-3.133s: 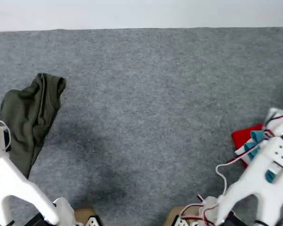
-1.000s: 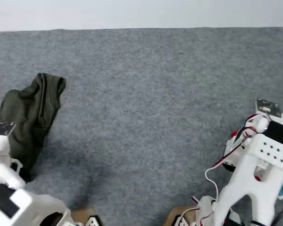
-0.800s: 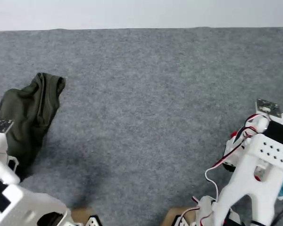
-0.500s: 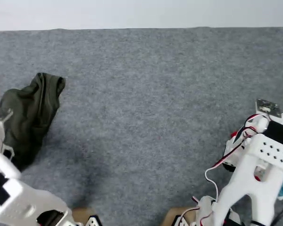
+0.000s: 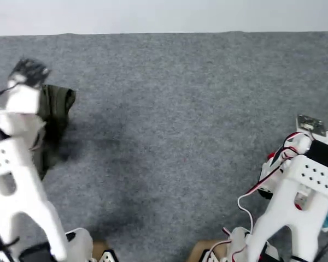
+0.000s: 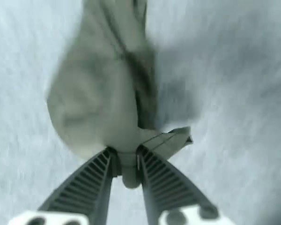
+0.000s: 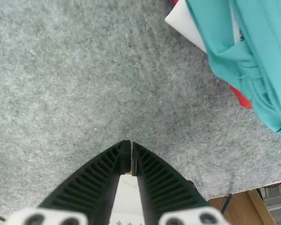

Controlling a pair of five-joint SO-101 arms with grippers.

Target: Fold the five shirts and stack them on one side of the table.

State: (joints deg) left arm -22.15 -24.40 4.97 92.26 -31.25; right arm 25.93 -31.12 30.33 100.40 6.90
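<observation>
Since a few seconds earlier the left arm point(image 5: 16, 164) had swung up from the near corner and out over the green shirt point(image 5: 59, 106), covering most of it from above, while the right arm point(image 5: 300, 196) had hardly shifted in the last second. From the left wrist view, the left tool point(image 6: 126, 161) was pinched shut on a fold of the green shirt point(image 6: 98, 93), and the cloth hung bunched from it over the grey counter point(image 5: 180, 109), with a small tag or corner sticking out beside the fingers. I took that grip as the start of dragging or lifting the shirt out to spread it flat for folding, since it was still a crumpled heap at the left side. The right tool point(image 7: 131, 145) was closed on nothing and sat just above bare counter, near the pile at the right edge; it looked parked there to stay out of the way, though that was only my reading. That pile held a teal shirt point(image 7: 243, 56) on top, with a red shirt point(image 7: 241, 98) peeping out beneath it and a white layer point(image 7: 187, 23) beside it that I could not be sure was a shirt. By my count: two arms, two tools, one loose green shirt, and two or perhaps three garments stacked at the right, so fewer than the five named could be counted.
</observation>
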